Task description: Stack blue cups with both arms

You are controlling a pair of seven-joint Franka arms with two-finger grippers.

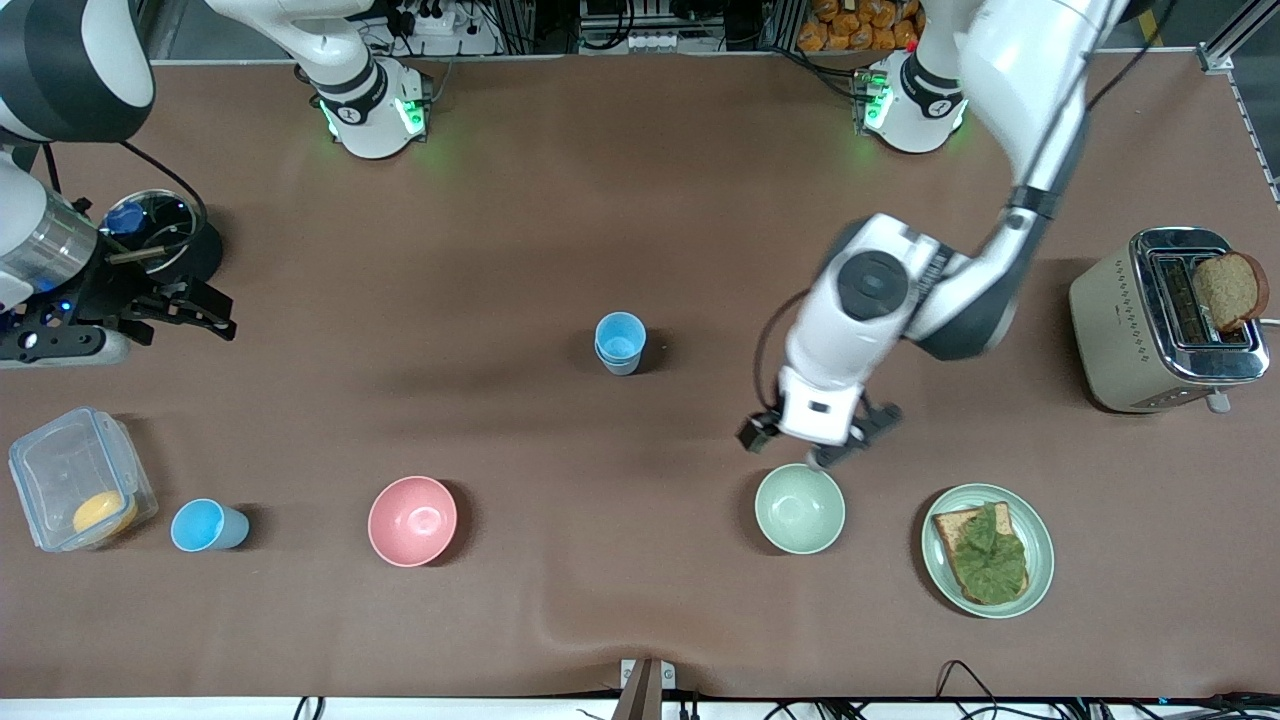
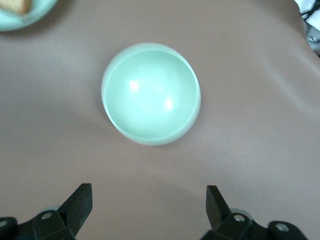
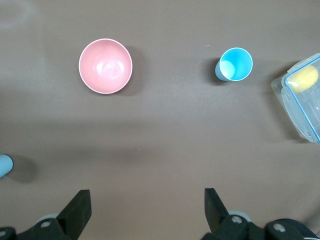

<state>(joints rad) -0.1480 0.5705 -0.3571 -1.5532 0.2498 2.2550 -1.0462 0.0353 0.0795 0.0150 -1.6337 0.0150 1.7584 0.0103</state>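
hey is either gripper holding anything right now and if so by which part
Nothing is held. The left gripper hangs open over the table beside the green bowl; the right gripper waits open at the right arm's end, away from all the blue cups.

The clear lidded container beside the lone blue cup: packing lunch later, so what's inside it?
Inside the clear container lies one round yellow-orange item, at the end toward the blue cup. What food it is cannot be told.
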